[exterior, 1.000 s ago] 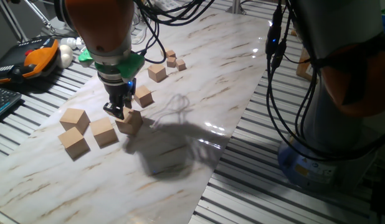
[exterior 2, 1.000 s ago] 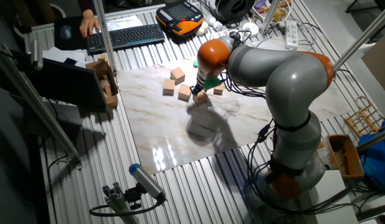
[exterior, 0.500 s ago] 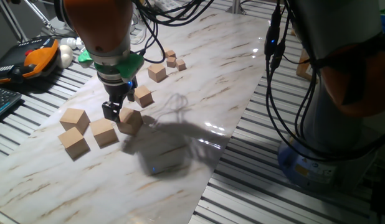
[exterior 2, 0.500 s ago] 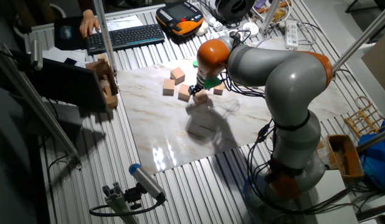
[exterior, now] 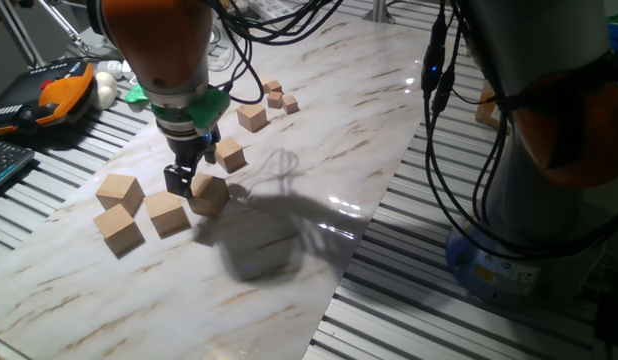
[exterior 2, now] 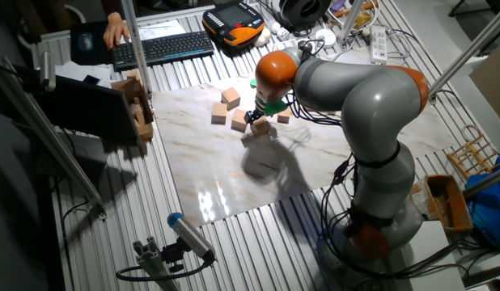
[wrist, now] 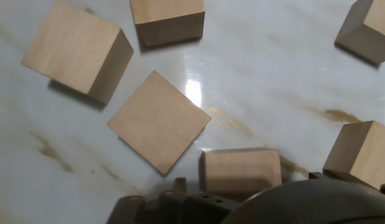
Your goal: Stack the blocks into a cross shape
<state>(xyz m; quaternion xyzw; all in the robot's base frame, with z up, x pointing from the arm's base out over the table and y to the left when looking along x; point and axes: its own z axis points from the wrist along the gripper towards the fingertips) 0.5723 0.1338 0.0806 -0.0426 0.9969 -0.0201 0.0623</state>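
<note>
Poised low over the marble-patterned desk (exterior: 319, 150), the end effector (exterior: 181, 180) was seen just above and beside one of the large blocks (exterior: 208, 194), with nothing held between its dark fingers; whether the jaws were wide or narrow could not be told from either fixed view, and in the hand view only the dark base of the tool was visible along the bottom edge.

Four large tan blocks were found grouped on the near-left part of the desk, all resting on its surface and none stacked. Next to the block at the fingers, a second block (exterior: 167, 212) was placed just to its left, a third (exterior: 120, 190) lay further left, and a fourth (exterior: 120, 228) sat in front of that one, nearest the desk's edge. In the hand view, one block (wrist: 159, 121) was seen turned diamond-wise at the centre, another (wrist: 78, 50) lay at upper left, one (wrist: 167, 19) was cut off by the top edge, and one (wrist: 240, 172) was seen directly before the tool.

Medium cubes (exterior: 230, 154) (exterior: 252, 118) were seen behind the end effector, and tiny cubes (exterior: 280, 97) lay further back. An orange-and-black handheld device (exterior: 61, 92) lay off the desk at the left.
</note>
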